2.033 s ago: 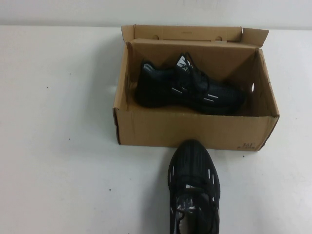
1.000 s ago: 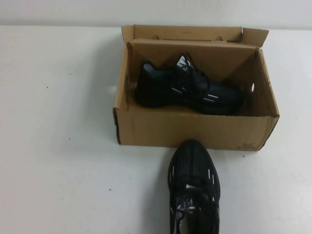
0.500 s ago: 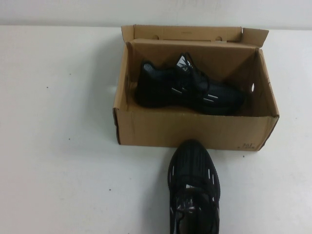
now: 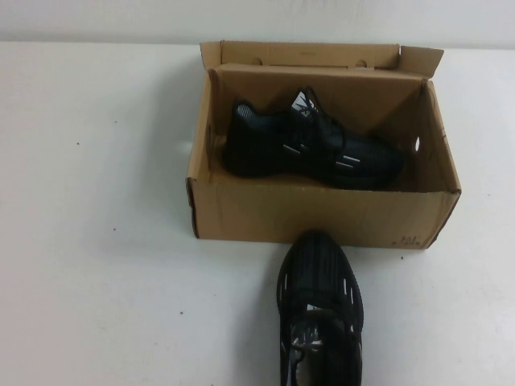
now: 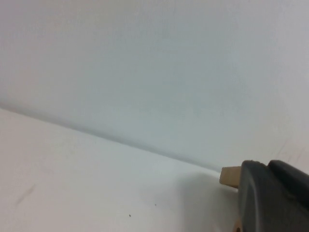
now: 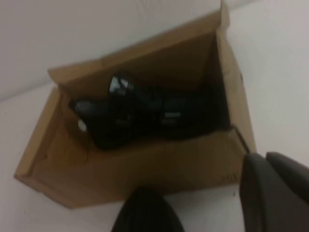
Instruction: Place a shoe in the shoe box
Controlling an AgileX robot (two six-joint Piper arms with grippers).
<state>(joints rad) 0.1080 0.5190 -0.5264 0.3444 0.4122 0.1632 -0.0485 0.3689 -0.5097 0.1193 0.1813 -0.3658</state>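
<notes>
Because the hinged lid flap (image 4: 299, 53) stands folded back behind the far wall, leaves the shoe box (image 4: 322, 219) open at the top for a drop from above. Holds one black knit sneaker (image 4: 310, 149) already, laid lengthwise on the floor of the box, heel toward the robot's left and toe toward its right, which suits a box only a little longer than a shoe. Puts the second black sneaker (image 4: 320, 310) outside on the white table (image 4: 96, 241), toe aimed at the front wall and just beside it; cannot tell whether touching. Looks lined up for a short lift over that wall, if the pair is wanted; for one shoe alone, seems done.

Keeps both arms out of the high view. Shows the left gripper (image 5: 273, 198) only in its own wrist view, high over the table off to the side of the box, closed and empty. Shows the right gripper (image 6: 275, 193) likewise closed on nothing, raised on the robot's side of the box off to the right of the second sneaker, on the move.
</notes>
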